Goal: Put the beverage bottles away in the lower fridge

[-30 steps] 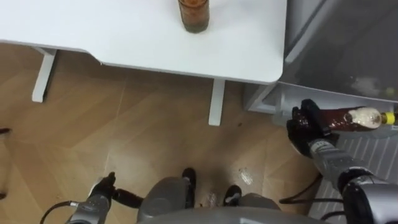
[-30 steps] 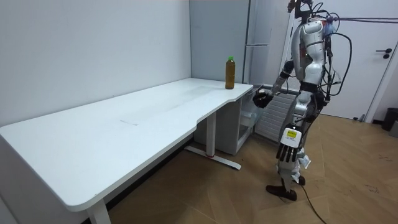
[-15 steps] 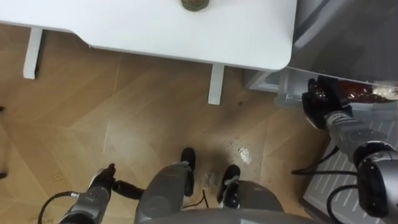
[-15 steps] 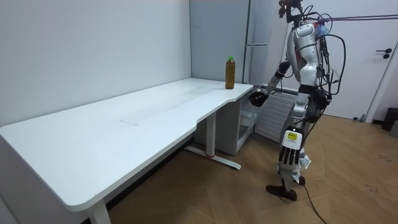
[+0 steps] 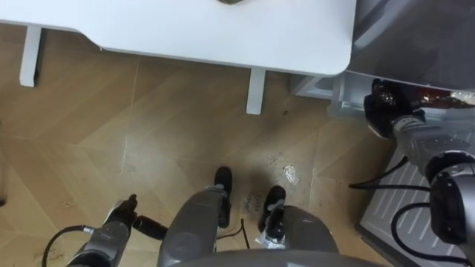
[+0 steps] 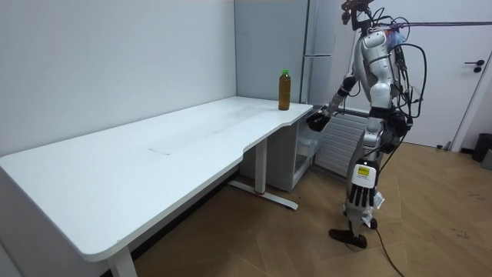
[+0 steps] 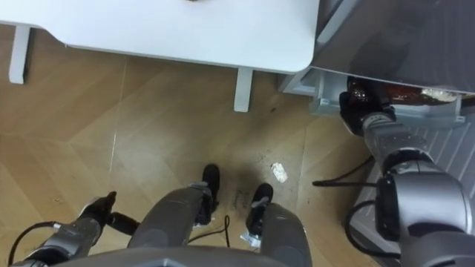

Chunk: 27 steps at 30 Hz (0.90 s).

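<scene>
Brown drink bottle (image 5: 430, 96) on its side, near end wrapped by the curled fingers of the right hand (image 5: 383, 110), the rest reaching past the fingertips into the low fridge (image 5: 338, 98). Second bottle (image 6: 284, 89) upright on the white table (image 5: 223, 37), well apart from those fingers, toward the left. Left hand (image 5: 128, 219) low at the side, fingers loosely straight, nothing between them
</scene>
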Motion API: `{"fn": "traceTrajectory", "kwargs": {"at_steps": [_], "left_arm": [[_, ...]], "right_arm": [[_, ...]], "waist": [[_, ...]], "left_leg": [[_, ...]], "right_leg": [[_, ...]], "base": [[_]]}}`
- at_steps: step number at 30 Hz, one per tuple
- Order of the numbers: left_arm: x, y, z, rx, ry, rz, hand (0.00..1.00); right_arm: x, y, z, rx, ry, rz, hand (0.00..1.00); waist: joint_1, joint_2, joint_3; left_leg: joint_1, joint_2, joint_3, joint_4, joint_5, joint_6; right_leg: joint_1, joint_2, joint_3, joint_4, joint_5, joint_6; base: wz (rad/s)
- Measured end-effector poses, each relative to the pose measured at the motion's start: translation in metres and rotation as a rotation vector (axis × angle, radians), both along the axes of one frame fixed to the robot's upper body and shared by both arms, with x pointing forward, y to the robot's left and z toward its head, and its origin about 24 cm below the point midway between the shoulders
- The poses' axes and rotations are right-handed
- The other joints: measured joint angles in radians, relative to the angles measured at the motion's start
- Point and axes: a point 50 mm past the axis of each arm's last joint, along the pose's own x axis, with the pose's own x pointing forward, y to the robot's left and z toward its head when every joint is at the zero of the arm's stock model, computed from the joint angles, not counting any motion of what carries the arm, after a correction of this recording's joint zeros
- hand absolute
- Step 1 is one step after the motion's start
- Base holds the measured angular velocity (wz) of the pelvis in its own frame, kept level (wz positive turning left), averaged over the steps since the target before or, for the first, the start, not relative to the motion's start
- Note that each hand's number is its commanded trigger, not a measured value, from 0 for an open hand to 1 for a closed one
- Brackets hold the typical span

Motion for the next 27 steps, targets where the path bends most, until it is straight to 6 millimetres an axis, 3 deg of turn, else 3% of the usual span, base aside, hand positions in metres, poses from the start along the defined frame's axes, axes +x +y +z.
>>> {"fn": "traceTrajectory", "kwargs": {"at_steps": [27], "left_arm": [[0.0016,-0.0007,0.0005,0.008,0.004,-0.026,0.00]], "right_arm": [[0.0005,-0.0103,0.0050,-0.038,0.002,-0.037,0.00]], "waist": [[0.009,0.014,-0.0021]], "left_leg": [[-0.002,0.002,0.004,0.014,0.002,0.001]], "right_leg": [[-0.002,0.000,-0.002,0.018,0.000,-0.001]], "base": [[0.00]]}}
